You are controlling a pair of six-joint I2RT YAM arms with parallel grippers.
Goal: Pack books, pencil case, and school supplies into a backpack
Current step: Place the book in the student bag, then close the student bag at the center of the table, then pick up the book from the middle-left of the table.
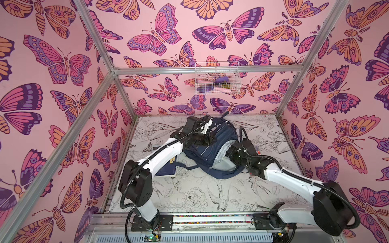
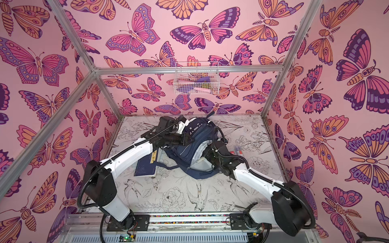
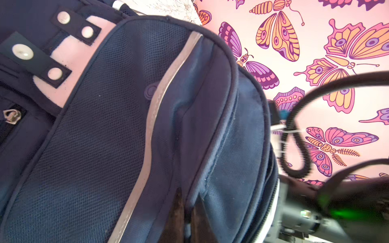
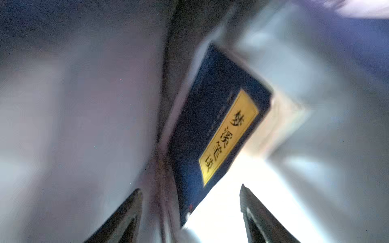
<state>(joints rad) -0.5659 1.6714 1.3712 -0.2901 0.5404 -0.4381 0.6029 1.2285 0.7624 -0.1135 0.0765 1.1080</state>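
The navy backpack (image 1: 210,155) (image 2: 187,151) lies on the table toward the back, its grey-lined mouth facing my right arm. My left gripper (image 3: 189,210) (image 1: 212,140) is shut on a fold of the backpack's upper fabric (image 3: 94,147). My right gripper (image 4: 190,188) is inside the mouth, jaws open and empty. Just beyond them a dark blue book (image 4: 210,130) with a yellow title strip rests against the grey lining (image 4: 63,126). Another book (image 1: 166,169) (image 2: 146,166) lies on the table under my left arm. I cannot pick out the pencil case.
Small flat school supplies (image 2: 236,149) (image 1: 258,149) lie on the table right of the backpack, behind my right wrist. A white wire basket (image 1: 216,77) (image 2: 196,77) with a few items hangs on the back wall. Pink walls close in three sides.
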